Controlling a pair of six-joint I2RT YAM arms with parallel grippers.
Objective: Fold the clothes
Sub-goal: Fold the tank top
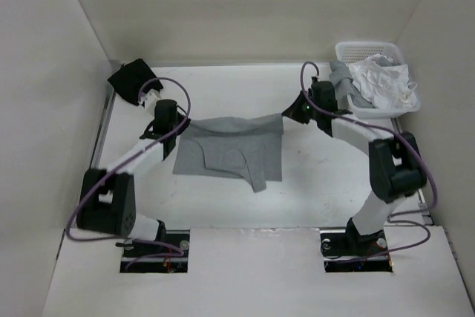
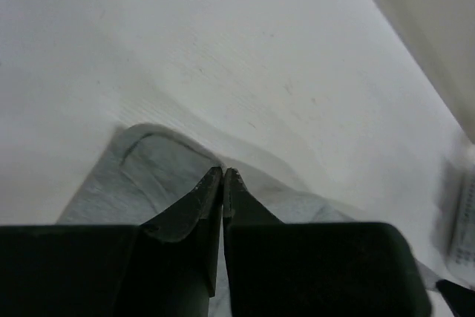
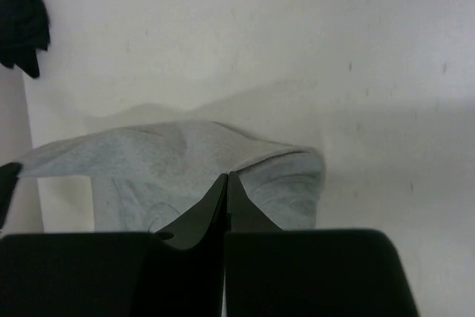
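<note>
My left fingers (image 2: 214, 185) and right fingers (image 3: 219, 192) each pinch the one grey tank top (image 1: 230, 155); one black garment (image 1: 132, 79) at ten o'clock, one basket (image 1: 369, 47) at two.

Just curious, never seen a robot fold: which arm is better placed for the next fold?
Neither alone, probably. The left tool and right tool are each shut on a far corner of the grey top, its edge stretched between them, so both would likely fold it over together.
</note>
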